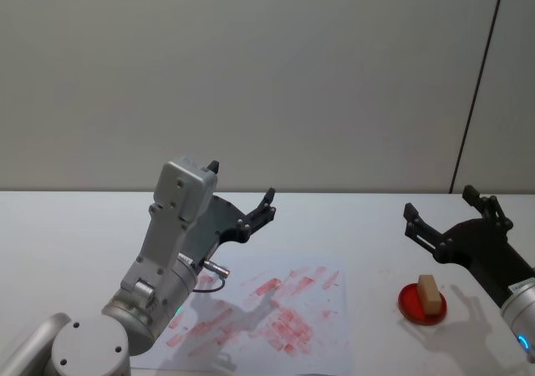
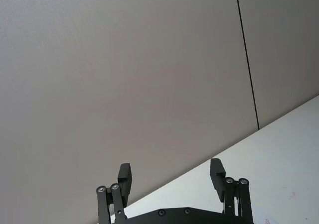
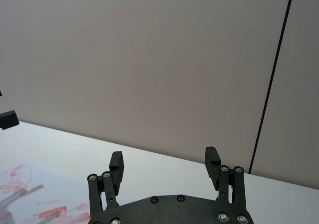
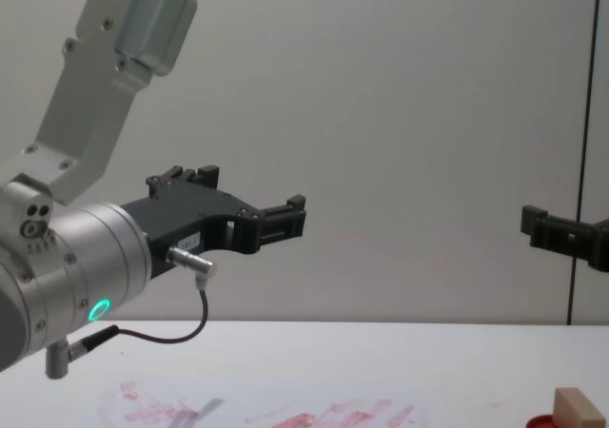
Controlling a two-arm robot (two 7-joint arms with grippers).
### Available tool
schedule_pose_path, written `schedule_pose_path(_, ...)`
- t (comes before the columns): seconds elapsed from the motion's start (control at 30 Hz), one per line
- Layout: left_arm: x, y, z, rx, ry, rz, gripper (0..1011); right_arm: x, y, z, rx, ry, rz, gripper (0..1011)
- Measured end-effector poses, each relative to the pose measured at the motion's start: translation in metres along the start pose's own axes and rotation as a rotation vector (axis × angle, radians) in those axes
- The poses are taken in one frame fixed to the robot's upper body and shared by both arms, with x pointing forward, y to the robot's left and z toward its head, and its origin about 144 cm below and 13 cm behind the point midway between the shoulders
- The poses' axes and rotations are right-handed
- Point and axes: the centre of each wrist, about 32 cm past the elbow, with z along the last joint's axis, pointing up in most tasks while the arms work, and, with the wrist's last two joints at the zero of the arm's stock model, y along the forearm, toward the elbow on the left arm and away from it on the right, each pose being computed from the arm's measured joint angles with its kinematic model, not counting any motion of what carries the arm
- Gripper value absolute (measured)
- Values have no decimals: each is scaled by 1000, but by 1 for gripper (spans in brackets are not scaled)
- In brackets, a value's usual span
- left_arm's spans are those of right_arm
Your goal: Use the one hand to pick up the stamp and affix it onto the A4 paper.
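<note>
nothing really readable here tbh, red prints (image 1: 288, 330) on the A4 paper (image 1: 328, 342) just smeared blotches with no letters to make out, tiny white label (image 4: 198, 239) on the left gripper (image 1: 242, 182) body too small to read

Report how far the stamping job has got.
Done: nothing evident; the stamp stands on the red ink pad, ungripped. In hand: the right gripper hovers near it, jaws open. Remaining: grasp the stamp and press it onto the A4 paper, which carries red prints. The left gripper hangs open above the paper.
</note>
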Motion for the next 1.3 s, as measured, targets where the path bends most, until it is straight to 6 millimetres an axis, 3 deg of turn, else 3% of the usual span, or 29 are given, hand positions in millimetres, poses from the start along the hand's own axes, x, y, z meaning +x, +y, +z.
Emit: schedule_pose_path(1.3,0,0,0,0,0,0,1002,2,-5,-4,-36,-21,18,1001)
